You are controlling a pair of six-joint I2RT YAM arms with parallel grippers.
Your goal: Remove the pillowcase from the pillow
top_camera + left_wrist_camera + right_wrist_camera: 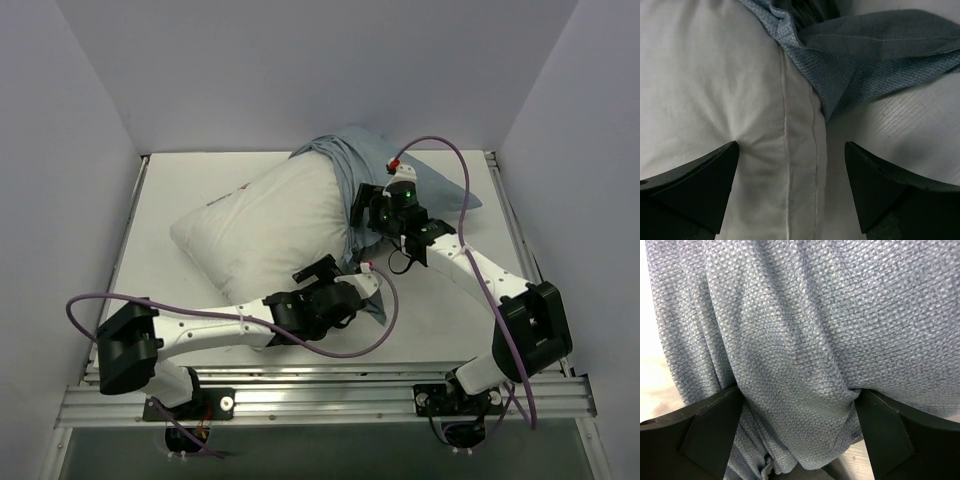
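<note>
The right pincer [800, 412] pinched the pillowcase [840, 315] (bunched), while the left pincer [790, 185] gaped over the pillow [705, 85].

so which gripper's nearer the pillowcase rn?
Right. The right gripper has a bunched fold of the pillowcase between its fingers. The left gripper is open over the pillow seam, with the cloth's edge just ahead.

Enclosure: three plain pale lavender-white walls, one at the far side [320, 70], one left [50, 200], one right [590, 180]. Work surface: white table [180, 180], matte, lightly scuffed. Near edge: silver aluminium rail [330, 400] running left to right. Lighting: even, diffuse, with soft shadows.
</note>
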